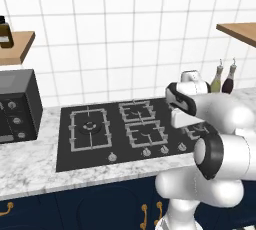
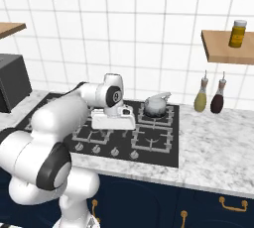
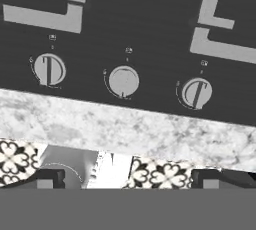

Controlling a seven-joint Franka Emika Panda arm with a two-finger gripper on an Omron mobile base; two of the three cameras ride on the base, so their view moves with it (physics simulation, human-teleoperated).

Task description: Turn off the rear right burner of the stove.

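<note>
above the stove [image 3: 150, 4] knobs [image 3: 123, 81], fingers [image 3: 126, 179] apart, no legible writing

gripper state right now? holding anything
Gripper: open and holding nothing; its fingers sit wide apart over the marble counter edge, just short of the stove knobs.

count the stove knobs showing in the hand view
3, in a row along the stove's front edge: left knob, middle knob, right knob. More may lie outside the frame.
</note>
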